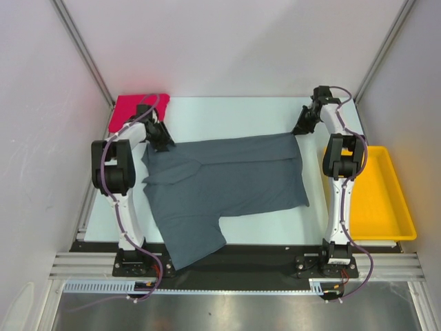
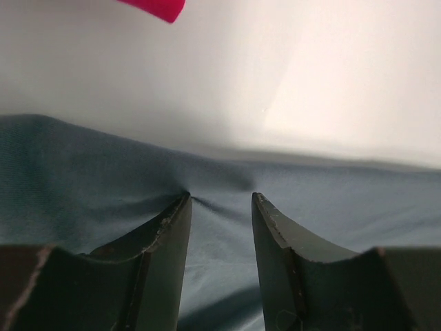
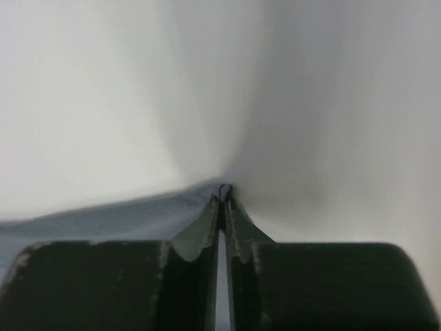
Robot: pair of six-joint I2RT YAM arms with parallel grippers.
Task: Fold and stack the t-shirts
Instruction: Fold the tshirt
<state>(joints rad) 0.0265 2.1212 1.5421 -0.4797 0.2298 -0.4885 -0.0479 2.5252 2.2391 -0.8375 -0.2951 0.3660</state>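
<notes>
Pinching grey t-shirt far-right corner in closed right gripper | left gripper jaws apart, tips on its far-left edge | shirt spread across table | red t-shirt at far-left corner

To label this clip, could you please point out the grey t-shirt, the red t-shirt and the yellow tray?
grey t-shirt (image 1: 227, 179), top view, middle of its body.
red t-shirt (image 1: 127, 110), top view, its uncovered left part.
yellow tray (image 1: 380, 200), top view, bare floor.
</notes>
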